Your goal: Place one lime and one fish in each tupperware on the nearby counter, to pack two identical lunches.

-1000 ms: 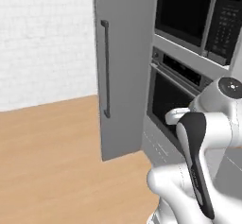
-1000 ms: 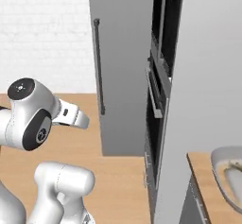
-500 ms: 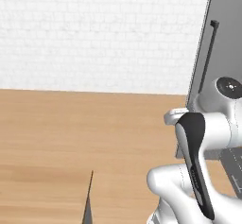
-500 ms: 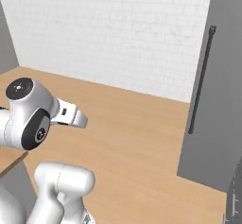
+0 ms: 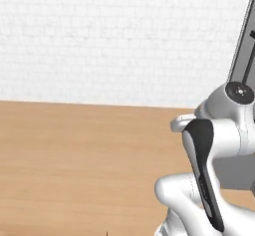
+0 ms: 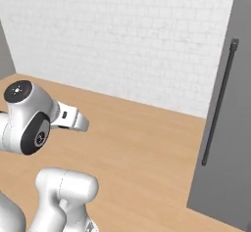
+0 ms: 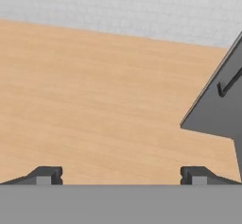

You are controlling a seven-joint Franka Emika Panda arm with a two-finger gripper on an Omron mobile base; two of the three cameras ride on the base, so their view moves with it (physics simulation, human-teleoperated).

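Base swung off the ovens since a second ago, now facing wood floor (image 5: 74,170) and white wall (image 6: 122,35), grey door (image 6: 230,128) at right edge; gripper (image 7: 121,175) open, empty; lime, fish, tupperware whereabouts unknown, search ongoing.

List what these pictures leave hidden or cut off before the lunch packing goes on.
- Grey cabinet: cut by the right and top edges in the right base view, so its far side and top are unseen; its long handle shows in full.
- Same cabinet in the left base view: cut by the right edge, its lower part hidden behind the arm.
- Hand: open; in the hand view the bottom band cuts its fingertips short.
- Wooden floor: the arm hides its lower right in the left base view.
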